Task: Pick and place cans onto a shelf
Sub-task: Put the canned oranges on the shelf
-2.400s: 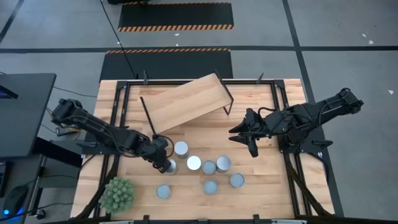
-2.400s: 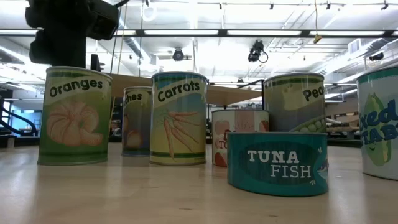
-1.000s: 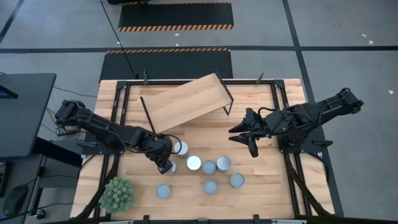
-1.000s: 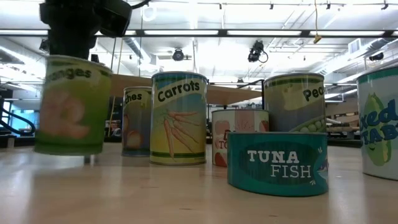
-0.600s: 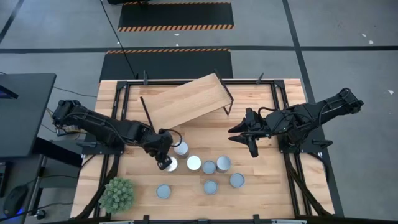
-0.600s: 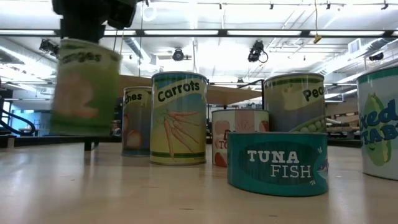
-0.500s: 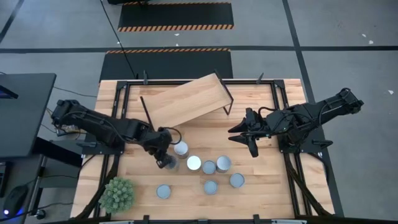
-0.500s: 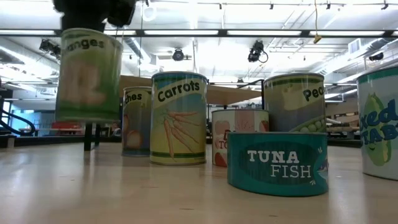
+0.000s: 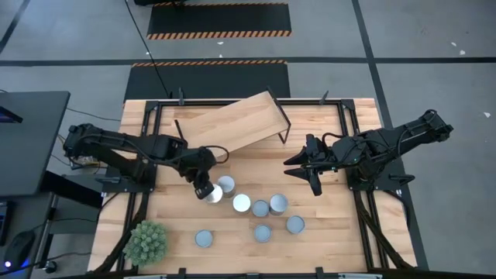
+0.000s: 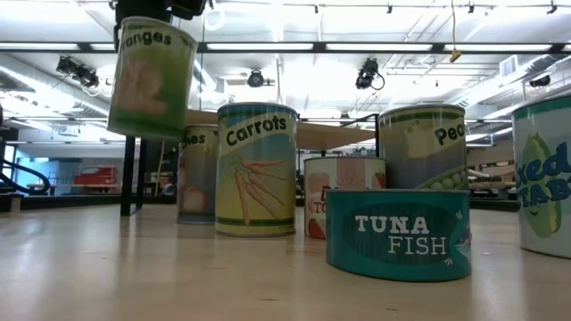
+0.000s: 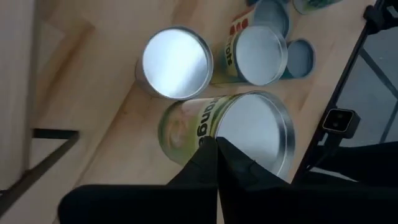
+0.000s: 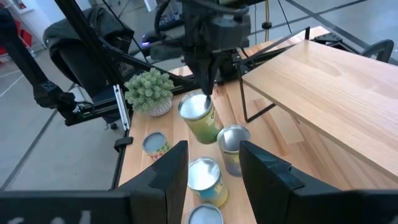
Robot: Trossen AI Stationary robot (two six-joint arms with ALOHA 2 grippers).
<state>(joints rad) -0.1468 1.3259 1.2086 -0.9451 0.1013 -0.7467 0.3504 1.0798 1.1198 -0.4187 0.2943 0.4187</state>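
While overhead hides it, the low view shows the left end effector [image 11: 217,163] pinching the lifted oranges can [image 10: 150,78].

Bright overhead strip lights, glare on the silvery can top [image 11: 176,62] beyond the left gripper [image 11: 217,163], lifted oranges can [image 10: 150,77] motion-blurred.

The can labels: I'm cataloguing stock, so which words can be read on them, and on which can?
"Oranges": can held by left gripper.
"Carrots": can on table.
"TUNA FISH": flat teal can.
Cut off: "hes", "Pe", "xed".
Tomato-pictured can: text hidden.
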